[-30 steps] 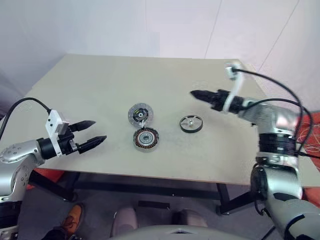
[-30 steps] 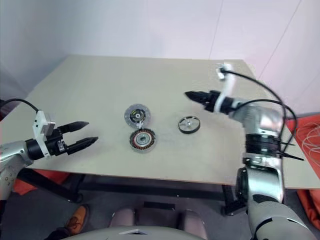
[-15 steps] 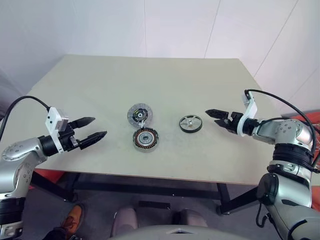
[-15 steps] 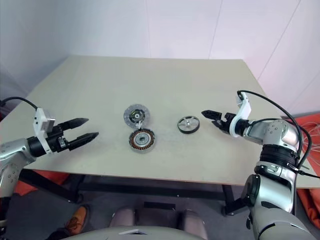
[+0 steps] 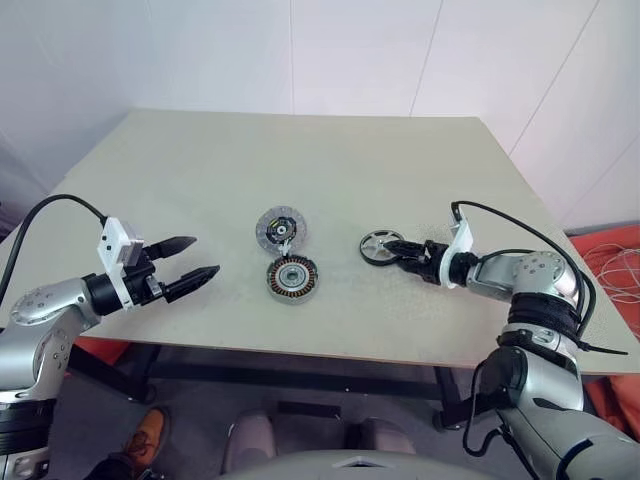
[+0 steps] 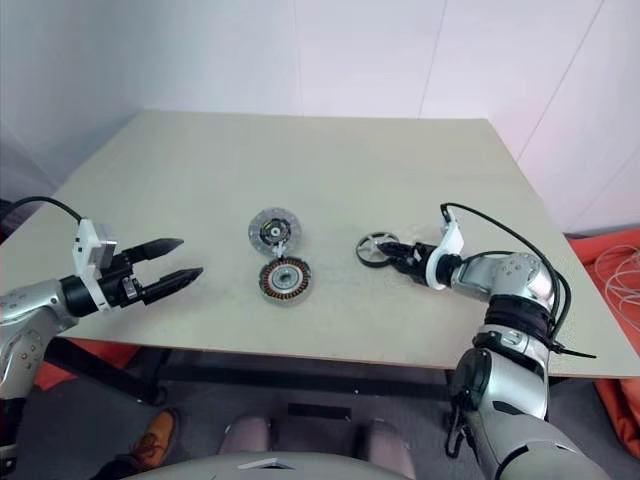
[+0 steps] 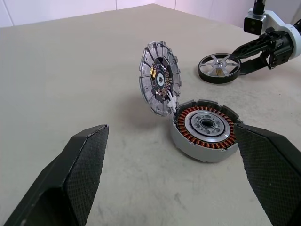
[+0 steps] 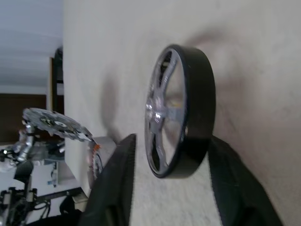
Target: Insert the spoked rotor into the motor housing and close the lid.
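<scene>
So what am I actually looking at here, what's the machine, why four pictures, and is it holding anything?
It is a two-armed robot standing at a table. Two pictures come from cameras in its head, looking down over its arms. The other two come from a small camera on each wrist, looking along that arm's two black fingers.

Three motor parts are on the table. The motor housing is the round piece with copper windings, lying flat. Its lid is tipped up at the housing's edge, standing open. Off to the right lies the spoked rotor, a wheel with a black rim and silver spokes.

The left gripper is open, holds nothing, and hangs off to the left of the housing. The right gripper has one finger on either side of the wheel's rim; I can't tell whether it grips yet.
</scene>
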Controlling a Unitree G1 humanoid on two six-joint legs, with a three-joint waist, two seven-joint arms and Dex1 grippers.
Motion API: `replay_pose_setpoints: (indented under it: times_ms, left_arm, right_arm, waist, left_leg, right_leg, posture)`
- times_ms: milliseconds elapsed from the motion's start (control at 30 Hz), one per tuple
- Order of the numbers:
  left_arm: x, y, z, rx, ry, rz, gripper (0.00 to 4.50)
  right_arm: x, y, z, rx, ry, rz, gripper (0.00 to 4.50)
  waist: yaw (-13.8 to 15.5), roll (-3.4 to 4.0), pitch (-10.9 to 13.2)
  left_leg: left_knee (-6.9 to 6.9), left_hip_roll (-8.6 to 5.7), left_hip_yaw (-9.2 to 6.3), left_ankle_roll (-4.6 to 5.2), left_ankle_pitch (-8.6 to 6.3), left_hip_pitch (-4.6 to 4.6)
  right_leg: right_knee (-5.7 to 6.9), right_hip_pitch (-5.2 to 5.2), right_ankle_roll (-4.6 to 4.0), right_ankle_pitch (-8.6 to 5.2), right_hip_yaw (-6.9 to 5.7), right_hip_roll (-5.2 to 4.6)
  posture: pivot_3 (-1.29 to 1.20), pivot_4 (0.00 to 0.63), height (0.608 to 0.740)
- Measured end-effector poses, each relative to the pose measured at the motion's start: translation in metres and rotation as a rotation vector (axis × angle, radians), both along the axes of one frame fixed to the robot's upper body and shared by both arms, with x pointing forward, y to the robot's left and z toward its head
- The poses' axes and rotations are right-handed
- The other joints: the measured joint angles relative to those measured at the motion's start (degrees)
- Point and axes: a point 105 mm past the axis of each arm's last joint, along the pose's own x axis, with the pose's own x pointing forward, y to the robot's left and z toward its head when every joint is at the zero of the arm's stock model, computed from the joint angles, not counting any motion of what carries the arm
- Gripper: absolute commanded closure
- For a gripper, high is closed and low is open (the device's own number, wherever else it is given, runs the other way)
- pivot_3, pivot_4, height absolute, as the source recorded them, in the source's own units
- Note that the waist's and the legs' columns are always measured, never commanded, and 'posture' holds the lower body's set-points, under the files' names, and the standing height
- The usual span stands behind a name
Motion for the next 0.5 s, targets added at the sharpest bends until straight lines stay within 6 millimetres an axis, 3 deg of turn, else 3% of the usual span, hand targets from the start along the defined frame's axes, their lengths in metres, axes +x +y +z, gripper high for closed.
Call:
replay_pose_setpoints:
  times_ms: [133,367,500]
  left_arm:
    - [0.000,0.000,0.000,0.000,0.000,0.001,0.00]
    - [0.000,-0.001,-0.001,0.002,0.004,-0.005,0.00]
    - [0.000,-0.004,-0.004,0.010,0.015,-0.019,0.00]
  right_arm:
    - [0.004,-0.004,0.009,0.050,-0.029,-0.035,4.16]
    - [-0.002,0.002,0.013,0.178,-0.014,-0.049,4.21]
    - [-0.012,0.005,0.032,0.249,-0.086,0.019,4.21]
  waist:
    - [0.0,0.00,0.0]
    - [0.0,0.02,0.0]
    - [0.4,0.03,0.0]
  left_leg:
    - [-0.02,0.00,0.00,-0.01,0.00,0.00]
    - [-0.03,-0.01,0.00,-0.02,0.01,-0.02]
    - [-0.07,0.00,0.00,-0.01,0.01,0.01]
  right_leg:
    - [-0.01,0.00,0.01,0.00,0.00,0.00]
    - [0.00,-0.03,0.02,-0.01,0.00,0.00]
    - [-0.04,-0.01,0.04,-0.02,0.00,0.00]
  posture:
    - [0.00,0.000,0.740]
    - [0.00,0.000,0.740]
    - [0.00,0.000,0.740]
